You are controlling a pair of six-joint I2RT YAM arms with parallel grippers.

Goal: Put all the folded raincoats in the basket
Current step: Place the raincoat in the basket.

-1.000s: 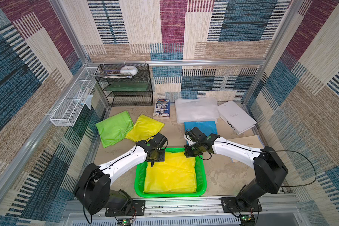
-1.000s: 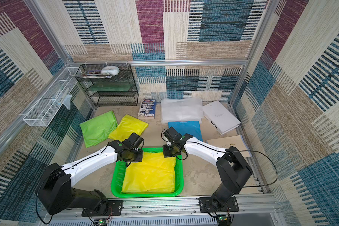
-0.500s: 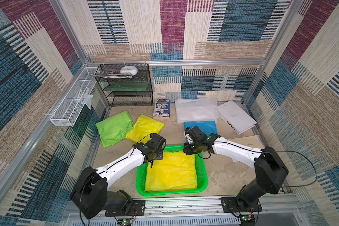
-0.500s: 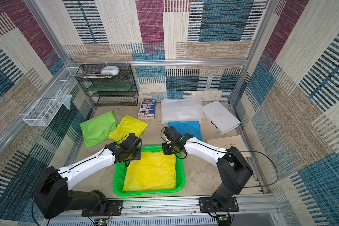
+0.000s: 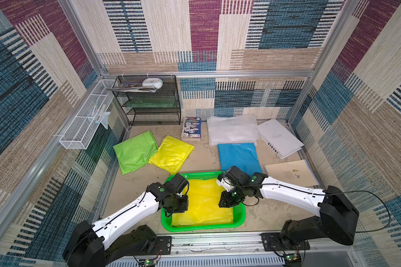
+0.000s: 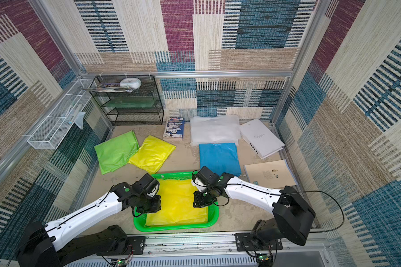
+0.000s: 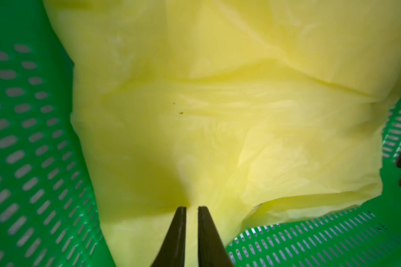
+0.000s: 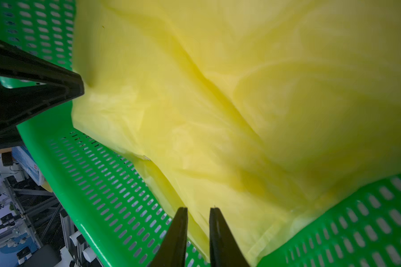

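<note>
The folded yellow raincoat (image 5: pixel 204 203) (image 6: pixel 178 204) lies flat inside the bright green basket (image 5: pixel 202 228) (image 6: pixel 171 228) at the front of the floor. My left gripper (image 5: pixel 178 209) (image 7: pixel 192 208) hangs over the raincoat's left part, its jaws a narrow gap apart, gripping nothing. My right gripper (image 5: pixel 226 204) (image 8: pixel 198 209) stands over the raincoat's right edge, where it meets the basket's perforated bottom (image 8: pixel 116 189). Its jaws are also slightly apart and empty. The left gripper's finger (image 8: pixel 33 92) shows in the right wrist view.
Beyond the basket lie another yellow raincoat (image 5: pixel 171 154), a green one (image 5: pixel 134 154), a blue one (image 5: pixel 237 157) and a clear plastic pack (image 5: pixel 232 131). A white box (image 5: pixel 279 138) and a booklet (image 5: pixel 289 172) lie right. A black rack (image 5: pixel 151 101) and a white wire basket (image 5: pixel 86 122) stand back left.
Both grippers were shut at the basket's far end a second ago. They have parted their jaws and moved nearer the front over the raincoat, which stays in the basket.
</note>
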